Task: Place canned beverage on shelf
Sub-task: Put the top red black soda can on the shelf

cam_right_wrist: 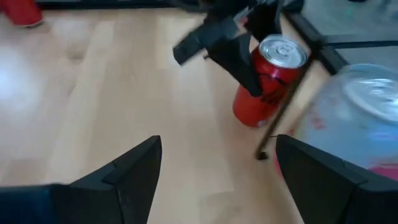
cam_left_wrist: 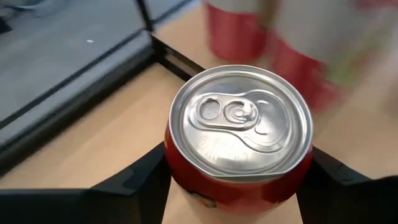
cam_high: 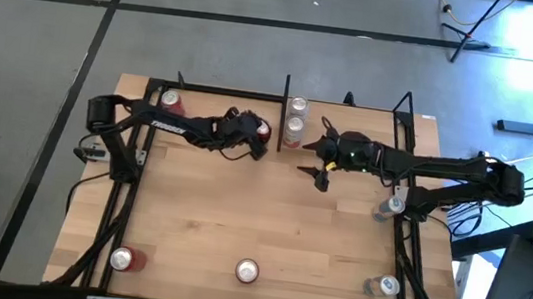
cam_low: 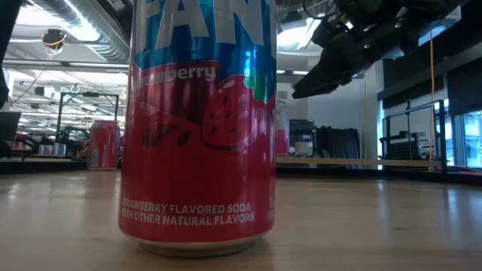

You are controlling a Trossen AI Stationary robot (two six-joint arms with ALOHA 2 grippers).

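Observation:
My left gripper (cam_high: 253, 136) is shut on a red can (cam_high: 265, 131) with a silver top (cam_left_wrist: 241, 119), just left of the dark divider (cam_high: 285, 101) of the light-wood shelf (cam_high: 222, 102) at the table's far edge. The can also shows in the right wrist view (cam_right_wrist: 267, 78). My right gripper (cam_high: 319, 172) is open and empty, right of the divider, above the table; its fingers spread wide in its wrist view (cam_right_wrist: 217, 165). Two pale cans (cam_high: 295, 116) stand just right of the divider, and a red can (cam_high: 171, 102) stands at the shelf's left end. My left gripper pinches the red can's side wall (cam_left_wrist: 180, 163) between its two fingers (cam_left_wrist: 140, 177), one on each side, below the rim. The fingers come slanting down from the table's left. The can leans slightly (cam_right_wrist: 249, 109); whether its base touches the wood I cannot tell.
A strawberry soda can (cam_low: 196, 128) stands at the near edge's middle (cam_high: 247, 270) and fills the low view. Other cans stand at the near left (cam_high: 123, 259), the near right (cam_high: 384, 286) and the right side (cam_high: 388, 206). Thin black uprights (cam_right_wrist: 280, 118) frame the shelf.

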